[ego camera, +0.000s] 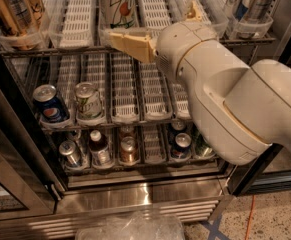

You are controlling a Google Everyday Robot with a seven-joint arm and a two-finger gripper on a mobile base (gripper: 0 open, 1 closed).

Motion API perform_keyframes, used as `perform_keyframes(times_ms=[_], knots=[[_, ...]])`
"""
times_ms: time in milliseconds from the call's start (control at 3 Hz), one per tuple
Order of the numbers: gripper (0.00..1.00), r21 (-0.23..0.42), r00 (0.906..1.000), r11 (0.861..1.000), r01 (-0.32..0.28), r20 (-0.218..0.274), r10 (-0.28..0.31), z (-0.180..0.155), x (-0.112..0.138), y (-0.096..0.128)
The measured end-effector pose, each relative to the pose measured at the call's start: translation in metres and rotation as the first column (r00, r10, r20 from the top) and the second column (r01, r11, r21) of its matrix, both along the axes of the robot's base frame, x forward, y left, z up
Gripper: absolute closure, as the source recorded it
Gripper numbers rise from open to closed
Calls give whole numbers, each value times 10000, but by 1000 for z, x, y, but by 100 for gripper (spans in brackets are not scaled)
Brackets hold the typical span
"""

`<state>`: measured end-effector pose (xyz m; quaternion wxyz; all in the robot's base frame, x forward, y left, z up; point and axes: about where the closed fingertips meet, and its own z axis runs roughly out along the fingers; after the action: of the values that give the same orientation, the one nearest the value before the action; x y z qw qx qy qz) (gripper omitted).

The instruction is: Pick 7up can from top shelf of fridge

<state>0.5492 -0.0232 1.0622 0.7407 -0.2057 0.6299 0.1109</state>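
Observation:
The 7up can (117, 5), white-silver with green lettering and a red dot, stands at the front of a lane on the top shelf (75, 15) of the fridge (135, 196). Its top is cut off by the frame edge. My gripper (151, 20) is open at the top shelf's front edge. One tan finger (131, 45) points left just below and in front of the can. The other finger (192, 10) shows to the can's right, behind the wrist. The bulky white arm (225, 99) fills the right side and hides part of the shelves.
A gold-brown can (12, 5) stands top left, and more cans (250, 6) top right. On the middle shelf are a blue Pepsi can (50, 105) and a pale green can (89, 100). Several bottles and cans (100, 149) fill the bottom rack. A clear plastic bag (130, 226) lies below the sill.

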Motion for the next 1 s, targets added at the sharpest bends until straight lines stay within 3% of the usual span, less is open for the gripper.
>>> perform_keyframes(times_ms=[333, 667, 1000], knots=[[0, 608, 9981, 9964, -584, -166, 595, 1, 9, 16], [0, 612, 9975, 9958, -682, -165, 693, 1, 9, 22], [0, 201, 9992, 9994, -295, -251, 300, -3, 20, 21]])
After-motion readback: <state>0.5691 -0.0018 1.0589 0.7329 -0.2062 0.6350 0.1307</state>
